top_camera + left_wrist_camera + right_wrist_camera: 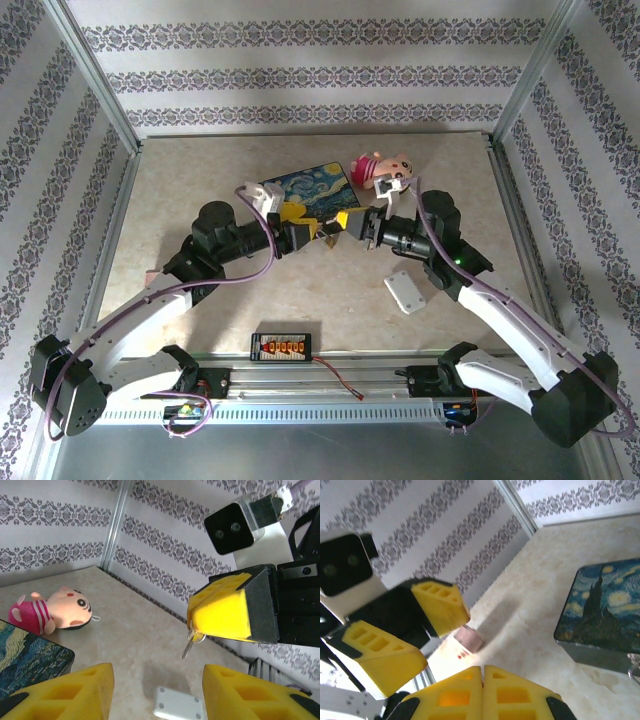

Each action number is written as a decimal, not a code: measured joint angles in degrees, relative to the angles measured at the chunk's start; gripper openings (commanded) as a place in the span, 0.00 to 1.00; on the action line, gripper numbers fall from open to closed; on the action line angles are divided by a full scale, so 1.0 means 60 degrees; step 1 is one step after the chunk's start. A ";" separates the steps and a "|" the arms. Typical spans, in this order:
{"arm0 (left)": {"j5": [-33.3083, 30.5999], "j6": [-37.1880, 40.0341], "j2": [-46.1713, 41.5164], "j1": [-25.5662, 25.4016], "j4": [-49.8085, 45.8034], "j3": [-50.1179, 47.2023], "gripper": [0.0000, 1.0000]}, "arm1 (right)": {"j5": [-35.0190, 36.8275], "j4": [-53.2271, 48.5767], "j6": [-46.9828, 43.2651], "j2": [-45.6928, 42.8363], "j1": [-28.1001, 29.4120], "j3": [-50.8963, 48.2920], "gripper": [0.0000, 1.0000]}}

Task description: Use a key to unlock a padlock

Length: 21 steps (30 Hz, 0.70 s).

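Key (187,651) tiny, blurry; top hidden.

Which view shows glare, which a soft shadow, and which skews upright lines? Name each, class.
Right wrist: glare whitens the table near its edge. Left wrist: a faint, soft-edged shadow lies on the table below the key. Top external: even light, but the frame posts splay outward in wide-angle perspective.

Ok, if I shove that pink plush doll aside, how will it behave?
The pink plush doll looks soft and stuffed, so it is probably light and would squash and slide rather than resist. Lying on its side with a rounded head, it may also roll slightly.
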 measured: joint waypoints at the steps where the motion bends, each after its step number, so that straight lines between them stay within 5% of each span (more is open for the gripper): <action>1: -0.0018 -0.0149 0.0044 0.0000 0.0087 0.0015 0.45 | 0.0000 0.0219 0.0204 0.0007 -0.0036 0.0000 0.00; 13: 0.1741 -0.1621 0.1421 0.0000 0.1370 0.0521 0.34 | -0.0131 0.1330 0.1228 0.0040 -0.0087 -0.0240 0.00; 21: 0.2532 -0.2361 0.1869 0.0007 0.2342 0.0732 0.17 | -0.0270 0.1443 0.1362 0.0040 -0.0084 -0.0240 0.00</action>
